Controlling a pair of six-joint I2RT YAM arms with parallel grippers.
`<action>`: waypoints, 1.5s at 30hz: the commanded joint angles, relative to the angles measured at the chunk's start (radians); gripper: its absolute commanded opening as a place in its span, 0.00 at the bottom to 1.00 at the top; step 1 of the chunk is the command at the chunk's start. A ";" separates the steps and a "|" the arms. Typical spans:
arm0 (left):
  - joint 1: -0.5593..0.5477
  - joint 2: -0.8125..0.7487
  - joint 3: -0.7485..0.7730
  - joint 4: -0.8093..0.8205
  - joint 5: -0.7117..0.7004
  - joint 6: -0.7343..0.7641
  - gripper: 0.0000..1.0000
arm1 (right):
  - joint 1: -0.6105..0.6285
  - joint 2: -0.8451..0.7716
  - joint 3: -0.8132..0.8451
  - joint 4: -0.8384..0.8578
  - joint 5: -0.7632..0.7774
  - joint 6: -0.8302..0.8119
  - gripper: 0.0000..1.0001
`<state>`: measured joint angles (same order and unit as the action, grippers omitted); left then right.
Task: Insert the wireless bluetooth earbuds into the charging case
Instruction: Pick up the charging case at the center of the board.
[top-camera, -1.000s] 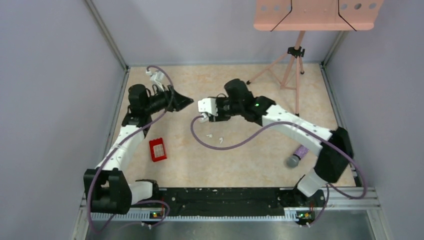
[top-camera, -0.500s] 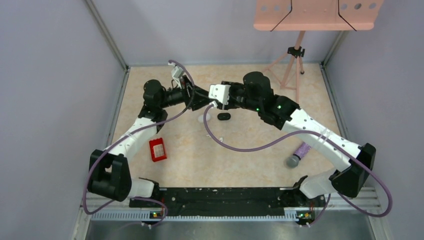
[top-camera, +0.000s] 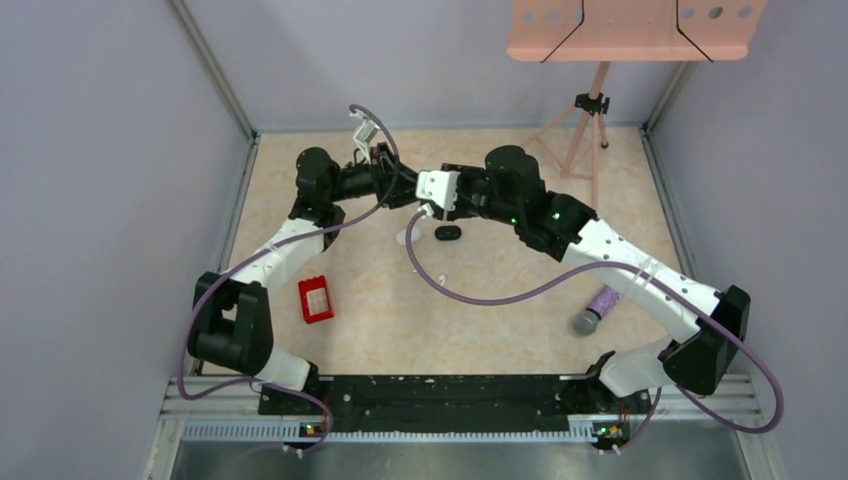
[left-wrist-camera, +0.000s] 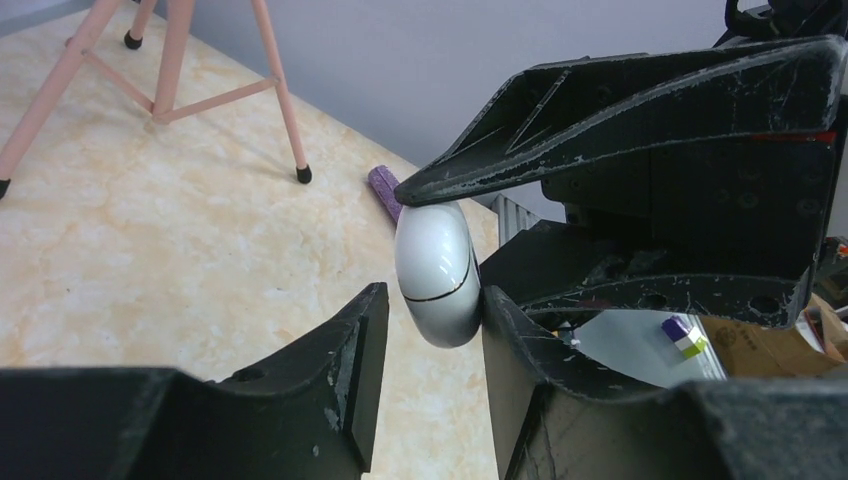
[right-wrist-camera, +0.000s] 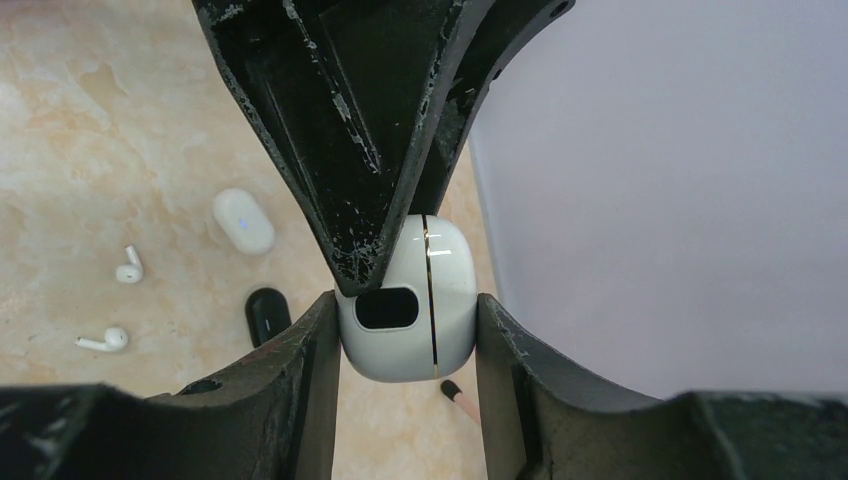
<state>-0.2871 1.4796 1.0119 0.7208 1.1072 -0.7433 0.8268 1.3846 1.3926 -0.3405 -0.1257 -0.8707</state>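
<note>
A white charging case (right-wrist-camera: 405, 310), closed with a thin seam, sits between the fingers of my right gripper (right-wrist-camera: 407, 302). Both pads touch its sides. My left gripper (left-wrist-camera: 435, 325) comes from the opposite side, and its fingers (right-wrist-camera: 345, 150) sit on either side of the case. In the left wrist view the case (left-wrist-camera: 437, 272) touches one of its fingers, with a small gap to the other. Both grippers meet above the table at the back centre (top-camera: 415, 195). Two white earbuds (right-wrist-camera: 128, 268) (right-wrist-camera: 103, 341) lie on the table below.
A second white case (right-wrist-camera: 243, 220) and a black case (top-camera: 449, 233) lie on the table under the grippers. A red box (top-camera: 316, 299) lies at the left. A purple and grey microphone (top-camera: 595, 312) lies at the right. A pink tripod (top-camera: 585, 130) stands at the back right.
My right gripper rose from the table's middle toward the back. My left arm stretched right to meet it. In the last half second the left gripper edged closer.
</note>
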 joint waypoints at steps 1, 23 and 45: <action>-0.009 0.016 0.052 0.085 0.039 -0.046 0.43 | 0.019 -0.030 -0.006 0.073 -0.001 -0.003 0.24; -0.034 0.076 0.088 0.177 0.079 -0.112 0.34 | 0.042 -0.028 -0.025 0.149 0.032 -0.001 0.25; -0.025 0.061 0.014 0.341 0.148 -0.026 0.00 | -0.109 0.050 0.308 -0.394 -0.325 0.367 0.79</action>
<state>-0.3099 1.5642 1.0554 0.9440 1.2129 -0.8394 0.7818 1.4193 1.5616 -0.5545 -0.2749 -0.6693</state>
